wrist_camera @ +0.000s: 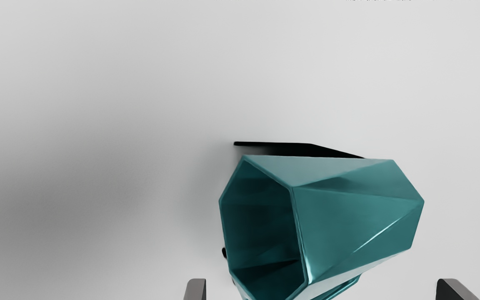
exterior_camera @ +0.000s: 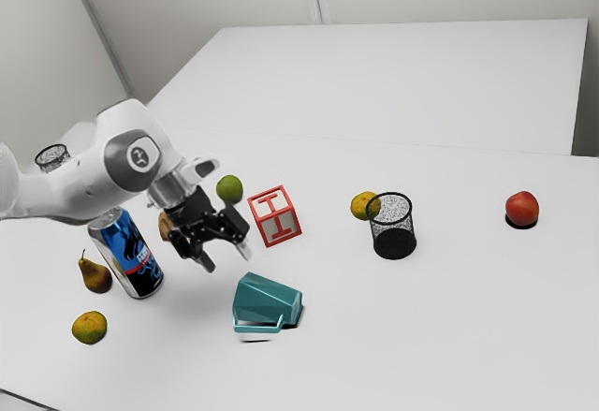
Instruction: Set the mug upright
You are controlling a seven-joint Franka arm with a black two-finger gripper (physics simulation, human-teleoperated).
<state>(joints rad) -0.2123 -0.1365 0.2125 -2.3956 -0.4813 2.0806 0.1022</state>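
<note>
Nearest the wrist camera, at the lower edge of the frame, the gripper (wrist_camera: pixel 322 288) stood with jaws released, fingers wide apart, grasping nothing. Mug (exterior_camera: pixel 269 300): on its side on the table (exterior_camera: pixel 449 336), lower centre of the exterior view, mouth facing that view's left. Status: upright pose not met. Outstanding, by judgement: grasp, rotate mouth-up, set down, release.

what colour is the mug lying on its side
Teal, on the mug; the wrist view shows it best.
</note>
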